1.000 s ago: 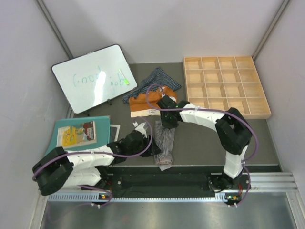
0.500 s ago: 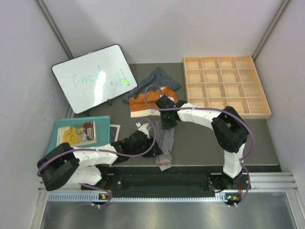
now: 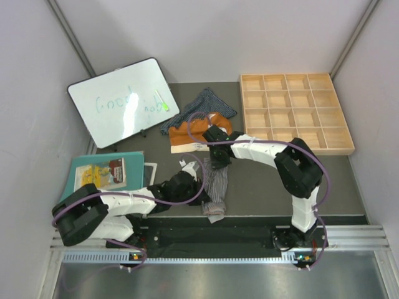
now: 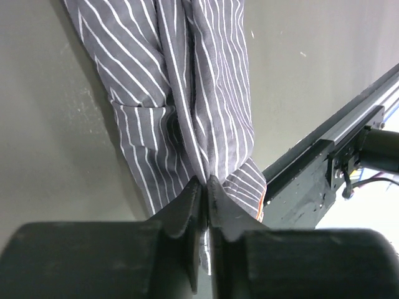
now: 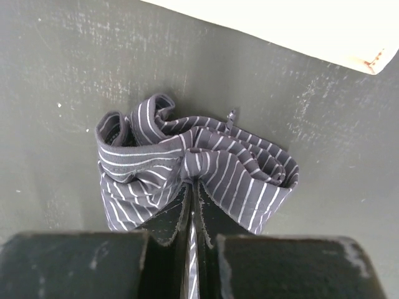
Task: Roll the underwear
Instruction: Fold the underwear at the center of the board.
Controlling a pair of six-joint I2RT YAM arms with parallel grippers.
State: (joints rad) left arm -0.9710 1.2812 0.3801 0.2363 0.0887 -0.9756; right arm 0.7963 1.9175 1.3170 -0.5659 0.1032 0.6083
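1. Top external view first: the grey pinstriped pair [image 3: 216, 184] lies as a long narrow strip on the dark table [image 3: 262, 187], between the two arms.
2. Just behind the grey pair sits the rust-orange pair [image 3: 194, 128], with its cream waistband on the side facing the grey one. The dark navy white-striped pair [image 3: 204, 101] is further back again.
3. Left wrist view: the left gripper [image 4: 204, 184] is pressed together on the grey pair's near end, cloth sandwiched between the fingers. There's a tiny orange tag on the hem, way too small to read.
4. Right wrist view: the right gripper [image 5: 193, 187] is pinching the grey pair's far end, which is bunched into loose curly folds.
5. Back-left of the grey pair is a whiteboard [image 3: 121, 103] with green handwriting. The first word looks like "Good"; glare eats the rest.
6. Left of the grey pair is a teal mat [image 3: 84, 165] with a yellow-and-red printed card on it, print unreadable. Back-right of the grey pair is a wooden compartment tray [image 3: 296, 112].
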